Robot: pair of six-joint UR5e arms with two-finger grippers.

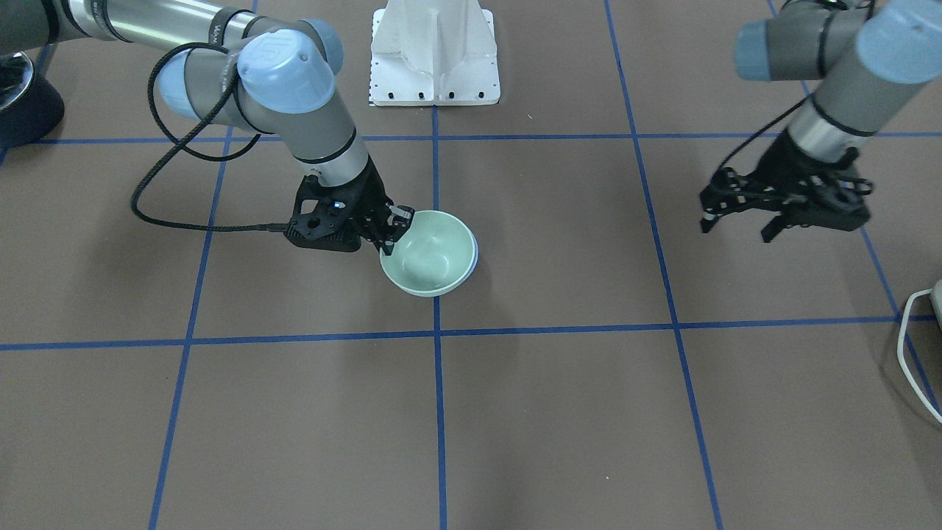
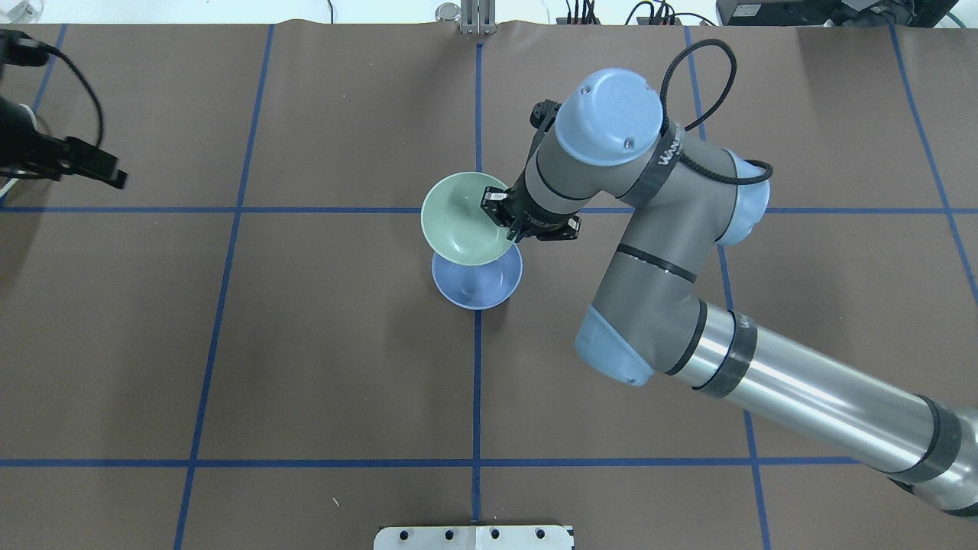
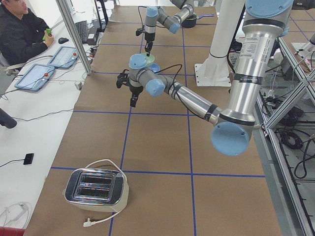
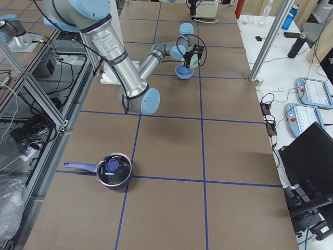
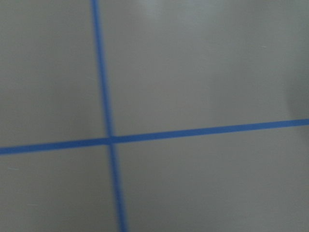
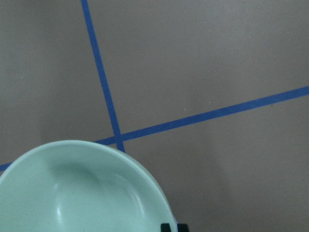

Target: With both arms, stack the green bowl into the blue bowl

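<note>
My right gripper (image 1: 394, 228) is shut on the near rim of the green bowl (image 1: 429, 252), pale mint and glossy, and holds it lifted and a little tilted. The blue bowl (image 2: 477, 286) stands on the table under it; in the overhead view it shows partly below the green bowl (image 2: 466, 218), and in the front view only a sliver of its rim (image 1: 475, 258) peeks out. The right wrist view shows the green bowl (image 6: 82, 193) filling its lower left. My left gripper (image 1: 736, 224) hangs open and empty, well off to the side above the table.
The white pedestal (image 1: 434, 51) stands at the table's robot side. A toaster (image 3: 96, 189) with a white cable sits at the left end, a dark pot (image 4: 114, 169) at the right end. An operator (image 3: 19, 29) sits beside the table.
</note>
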